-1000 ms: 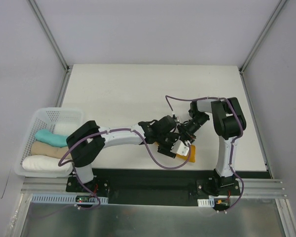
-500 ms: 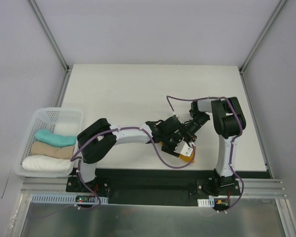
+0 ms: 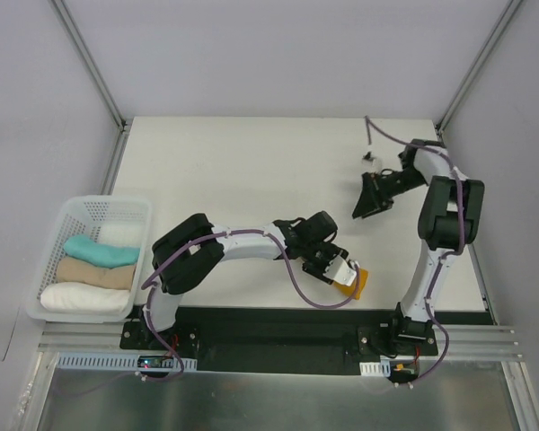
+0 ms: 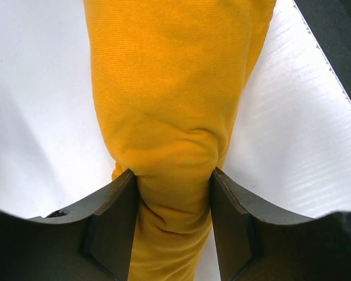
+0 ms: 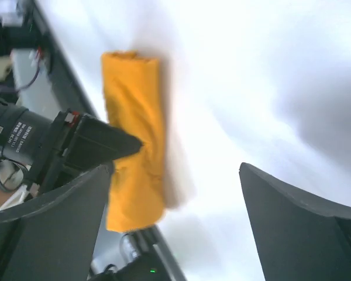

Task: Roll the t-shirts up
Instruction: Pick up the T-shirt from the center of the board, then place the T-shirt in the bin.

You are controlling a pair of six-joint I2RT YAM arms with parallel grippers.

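Observation:
The orange t-shirt (image 3: 359, 285) lies rolled into a tight bundle near the table's front edge, right of centre. My left gripper (image 3: 346, 273) is shut on it. In the left wrist view both dark fingers (image 4: 114, 216) press into the orange roll (image 4: 175, 88), which is pinched and creased between them. My right gripper (image 3: 363, 208) hangs open above the table's right back part, well clear of the roll. Its wrist view shows the orange roll (image 5: 134, 170) far below, with nothing between the wide-spread fingers (image 5: 298, 228).
A white mesh basket (image 3: 49, 260) stands at the left table edge. It holds rolled t-shirts: teal (image 3: 94, 250), tan (image 3: 90, 272) and white (image 3: 76, 298). The black base rail (image 3: 269, 328) runs just in front of the orange roll.
My right gripper has let go of the orange roll, opened wide and swung up and away to the back right. My left gripper has tightened on the roll and shifted slightly right.

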